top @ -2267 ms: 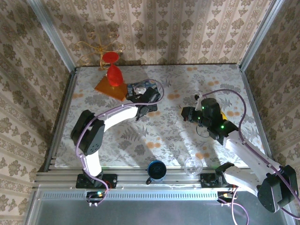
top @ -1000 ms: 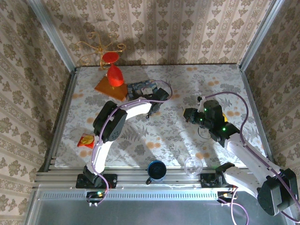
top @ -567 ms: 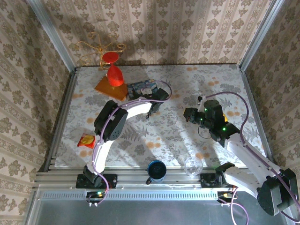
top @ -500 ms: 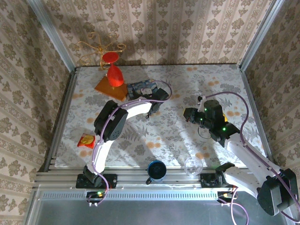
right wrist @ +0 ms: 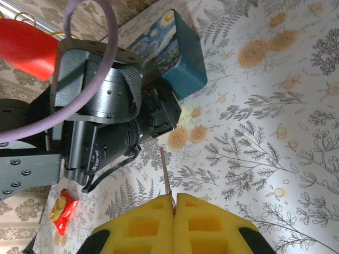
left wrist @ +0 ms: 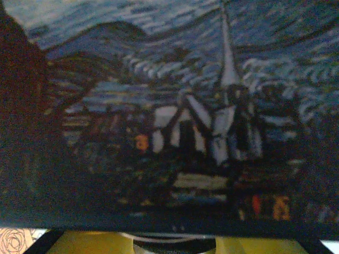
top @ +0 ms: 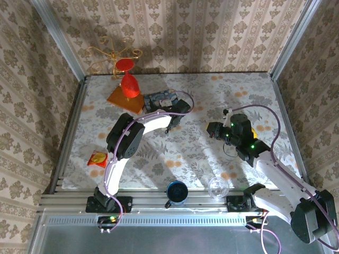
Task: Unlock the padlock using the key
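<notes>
The tin (top: pixel 160 98), one blue swirl-painted box, stands toward the back of the counter (top: pixel 106 132) with its lid on, so what it holds cannot be told. At the near edge are two drinking vessels just beside each other: a blue cup (top: pixel 176 191), its inside too dark to read, and a clear glass (top: pixel 217 186), whose contents I cannot make out either. One red goblet (top: pixel 127 80) stands upside down on one orange tile (top: pixel 125 100) at the back left, near the tin. One red-and-yellow packet (top: pixel 97 158) lies on the left side, well apart from the rest.

The left gripper (left wrist: pixel 169 244) is right up against the tin's painted side. Its yellow pads (left wrist: pixel 90 246) peek in at the bottom edge of the left wrist view with a sliver of grey metal between them. The gripper is most likely clamped on something.

The right gripper (right wrist: pixel 174 198) hangs over the counter's right half, near the tin and the left arm's wrist but not touching them. Its pads are pressed together on one key (right wrist: pixel 165 172), a thin metal blade sticking out of the seam toward the tin.

The padlock cannot be made out for certain. The grey sliver at the left gripper may be it, by the tin's near side.
</notes>
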Motion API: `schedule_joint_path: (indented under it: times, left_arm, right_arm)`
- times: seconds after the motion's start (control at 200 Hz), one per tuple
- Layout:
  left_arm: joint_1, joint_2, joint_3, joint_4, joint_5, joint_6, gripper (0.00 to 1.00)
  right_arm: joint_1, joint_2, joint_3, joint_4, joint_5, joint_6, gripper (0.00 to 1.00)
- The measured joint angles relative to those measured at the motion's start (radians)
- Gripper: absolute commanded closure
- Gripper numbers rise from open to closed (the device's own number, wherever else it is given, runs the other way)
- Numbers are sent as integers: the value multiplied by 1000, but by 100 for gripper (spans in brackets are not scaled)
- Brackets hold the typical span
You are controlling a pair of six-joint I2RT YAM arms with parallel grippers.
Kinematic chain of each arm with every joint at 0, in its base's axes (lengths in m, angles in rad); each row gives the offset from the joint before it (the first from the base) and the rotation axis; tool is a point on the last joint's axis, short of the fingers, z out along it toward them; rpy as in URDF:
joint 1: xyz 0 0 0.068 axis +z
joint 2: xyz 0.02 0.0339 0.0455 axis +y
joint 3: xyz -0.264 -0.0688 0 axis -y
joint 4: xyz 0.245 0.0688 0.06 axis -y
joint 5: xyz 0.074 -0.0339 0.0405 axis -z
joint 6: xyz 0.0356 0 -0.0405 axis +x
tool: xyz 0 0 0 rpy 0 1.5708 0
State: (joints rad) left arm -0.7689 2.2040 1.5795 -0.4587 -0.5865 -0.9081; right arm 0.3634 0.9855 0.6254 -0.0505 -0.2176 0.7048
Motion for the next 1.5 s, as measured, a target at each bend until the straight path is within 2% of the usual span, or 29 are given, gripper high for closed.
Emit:
schedule_joint_path:
  times: [0.055,0.27,0.455,0.825,1.09,1.501]
  left_arm:
    - [4,-3,-2,3,16,-6,84]
    - [18,-50,-44,18,117,-79,85]
    - [19,-90,-76,18,227,-154,88]
    - [24,-159,-159,113,433,-286,87]
    - [25,-172,-180,162,493,-328,87]
    - [38,-192,-206,185,542,-346,88]
  right_arm:
    - [0,7,-14,17,-5,8,100]
    - [5,95,-91,124,-38,49,100]
    - [50,204,-105,201,-52,58,100]
    - [107,436,-103,370,-83,58,100]
    - [119,611,-72,475,-137,55,100]
    - [119,750,10,605,-161,32,100]
